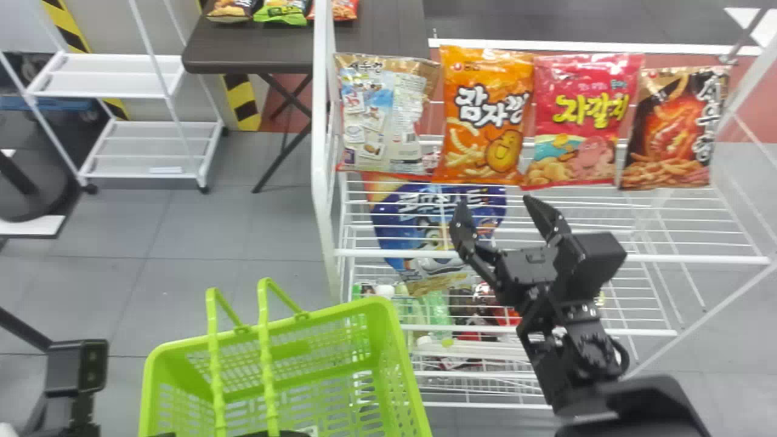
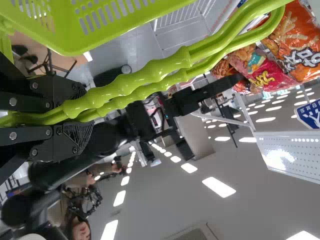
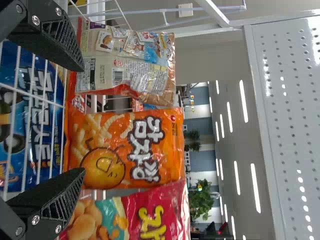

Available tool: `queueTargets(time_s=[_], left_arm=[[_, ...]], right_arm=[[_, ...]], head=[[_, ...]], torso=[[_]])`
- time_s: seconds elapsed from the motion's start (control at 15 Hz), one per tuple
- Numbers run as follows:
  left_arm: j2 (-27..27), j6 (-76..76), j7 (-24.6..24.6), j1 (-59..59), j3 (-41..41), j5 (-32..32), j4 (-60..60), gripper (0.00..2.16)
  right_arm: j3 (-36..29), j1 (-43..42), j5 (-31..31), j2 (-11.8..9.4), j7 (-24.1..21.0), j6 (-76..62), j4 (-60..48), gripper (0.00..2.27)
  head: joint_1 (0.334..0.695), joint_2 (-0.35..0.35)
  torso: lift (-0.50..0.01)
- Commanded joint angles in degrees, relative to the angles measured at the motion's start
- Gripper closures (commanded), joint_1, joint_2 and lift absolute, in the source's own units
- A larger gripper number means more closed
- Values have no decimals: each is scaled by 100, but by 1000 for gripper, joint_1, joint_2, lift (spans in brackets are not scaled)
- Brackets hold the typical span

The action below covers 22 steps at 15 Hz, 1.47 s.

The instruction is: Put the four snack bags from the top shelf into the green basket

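At the near edge of the scene, my left end effector (image 1: pixel 279 433) is clenching the handles (image 1: pixel 267 364) of the green basket (image 1: pixel 364 305), which is sitting in front and to the left of a white wire rack (image 1: pixel 320 182). Farther out on the right, my right end effector (image 1: pixel 498 209) is hovering at the rack, released, its fingers standing wide apart and pointing toward the snacks. Below the top shelf (image 1: pixel 698 259), a large blue bag (image 1: pixel 394 212) is showing through the wires. Beyond my right fingertips, the four snack bags are standing upright in a row toward the back of the top shelf: from left to right, a beige bag (image 1: pixel 385 115) with its printed back facing me, an orange bag (image 1: pixel 485 115), a pink bag (image 1: pixel 580 118) and a black-and-brown bag (image 1: pixel 674 127). Farther back, a dark counter (image 1: pixel 255 51) is carrying more snack packets (image 1: pixel 282 11), and a white shelving unit (image 1: pixel 103 76) is standing to its left.
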Motion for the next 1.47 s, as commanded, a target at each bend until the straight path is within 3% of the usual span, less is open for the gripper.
queueTargets(time_s=[0.0,0.33,0.6,0.8,1.0,1.13,1.27,1.4], left_arm=[[101,5,-57,-20,-37,89,9,2145],[259,5,-57,7,-28,300,-17,2145],[259,-30,-57,121,-46,361,-35,2145],[242,-65,-57,165,-46,370,-52,2148],[242,-100,-57,191,-54,370,-52,2145],[242,-135,-57,200,-54,361,-43,2148],[242,-135,-57,226,-46,370,-43,2145],[251,-153,-57,235,-37,370,-43,2145]], right_arm=[[223,-797,73,49,-12,141,633,110],[627,-2194,-121,49,120,493,1978,110],[794,-3214,-771,49,726,475,3516,120],[794,-3478,-964,49,1280,335,3885,198],[724,-3671,-1088,49,1711,493,4052,836],[688,-3689,-1202,49,1667,844,4061,2098],[645,-3689,-1140,49,1658,880,4052,2253],[653,-3609,-1000,49,1658,880,3920,2253]], head=[[695,36],[695,98],[695,135],[695,148],[695,161],[695,163],[695,158],[695,154]], torso=[[0],[0],[0],[0],[0],[0],[0],[0]])
